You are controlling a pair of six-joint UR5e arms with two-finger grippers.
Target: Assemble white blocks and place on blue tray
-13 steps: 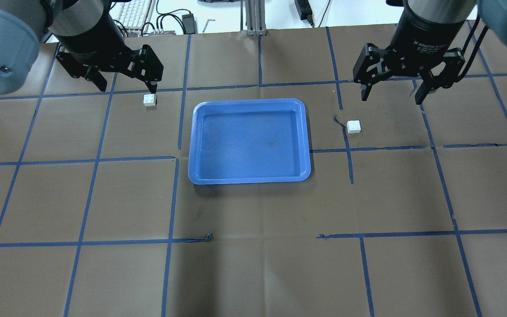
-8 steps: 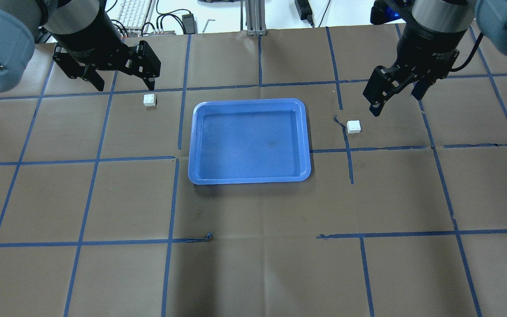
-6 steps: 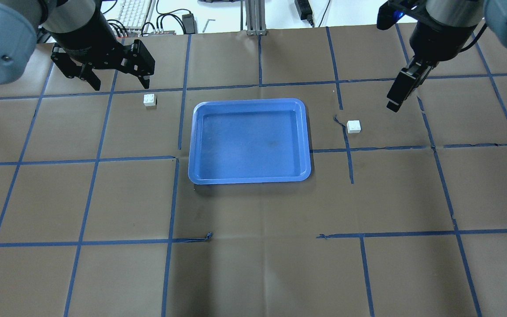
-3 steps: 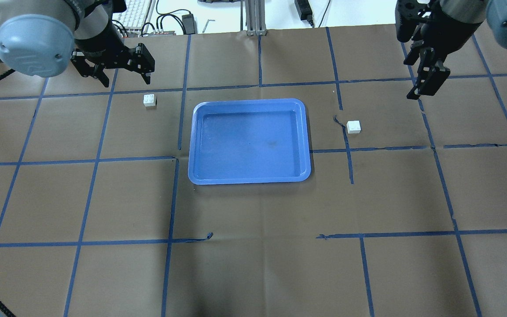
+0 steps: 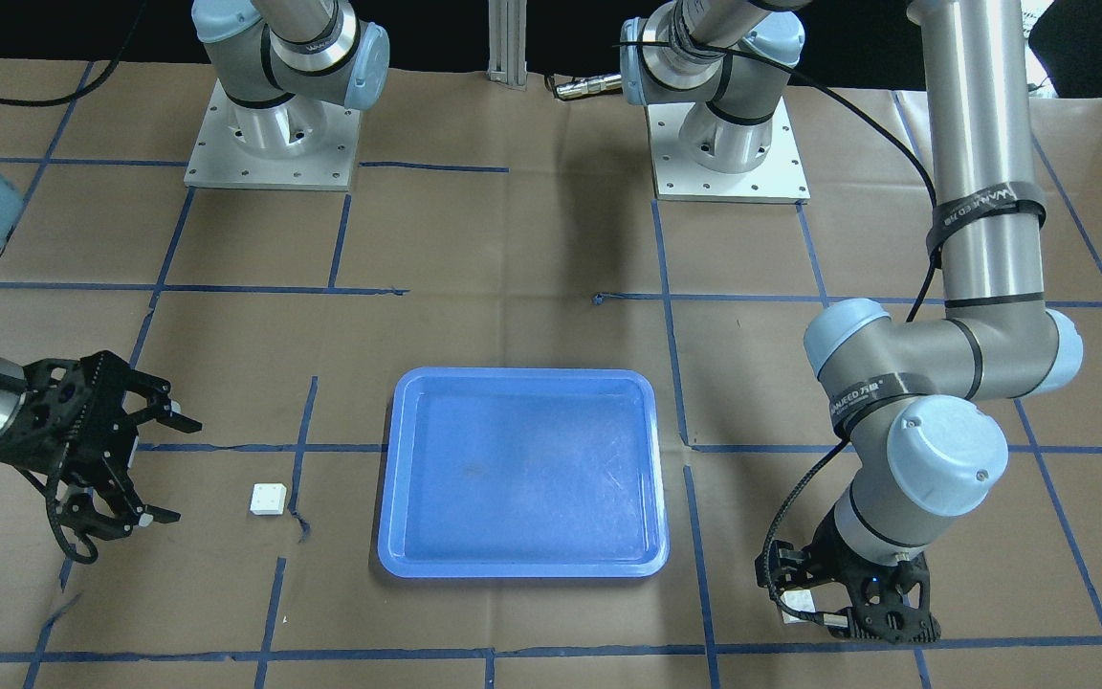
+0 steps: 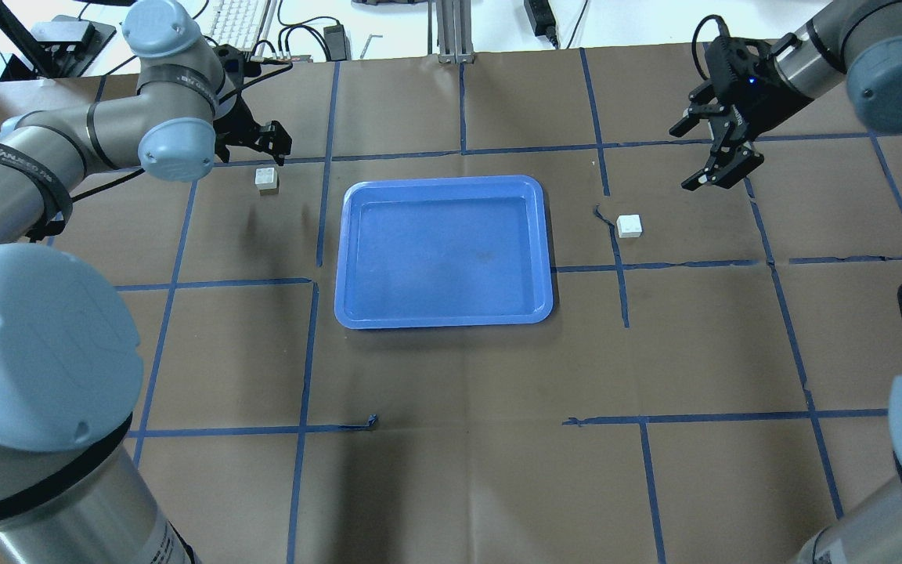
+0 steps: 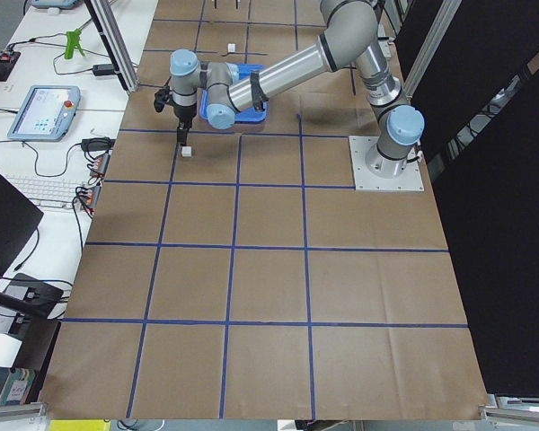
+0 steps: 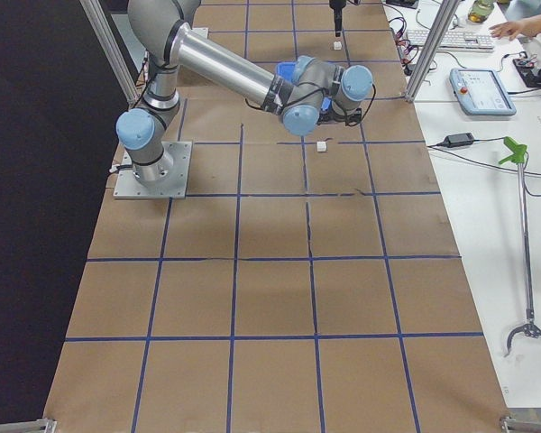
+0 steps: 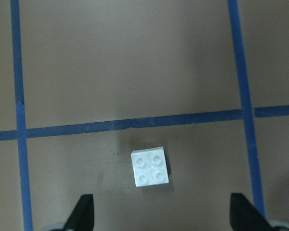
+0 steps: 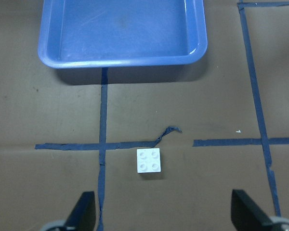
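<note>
The left gripper [image 9: 162, 216] is hanging lower than before, jaws wide apart over the left white block [image 6: 266, 179]. The right gripper [image 5: 168, 467] is facing a new way, jaws apart, short of the right white block [image 6: 629, 225]. Both blocks are lying unmoved on the table [image 6: 459, 470], flanking the blue tray [image 6: 443, 182].

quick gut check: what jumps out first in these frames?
The big blue tray sits mid-table with nothing in it. The left white block lies just below the open left gripper, the right white block in front of the open right gripper; they are not joined.
</note>
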